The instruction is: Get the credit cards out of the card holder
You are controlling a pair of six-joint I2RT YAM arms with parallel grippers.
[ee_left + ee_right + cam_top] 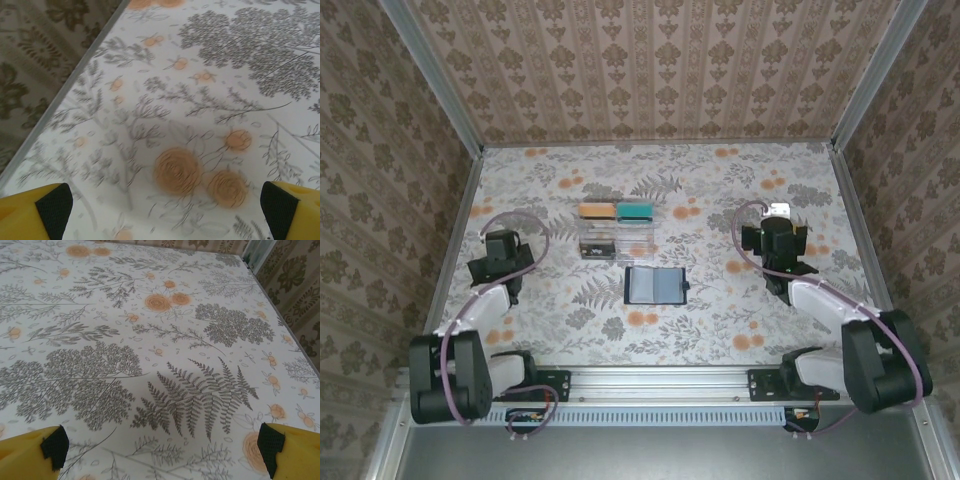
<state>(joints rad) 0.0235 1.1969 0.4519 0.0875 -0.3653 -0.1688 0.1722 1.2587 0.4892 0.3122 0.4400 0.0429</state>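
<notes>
- The left gripper [162, 205] hangs over the floral table [720, 330] near its left edge, yellow fingers [30, 212] spread wide with nothing between them.
- The right gripper [162, 447] hovers over the table's right side, jaws likewise wide apart and empty.
- An orange card [596, 211] and a teal card [635, 212] sit side by side at the far end of a clear holder [620, 235] at mid-table, with a black card [596, 248] at its near left.
- A dark open case [655, 285] lies just in front of the holder, well apart from both grippers.
</notes>
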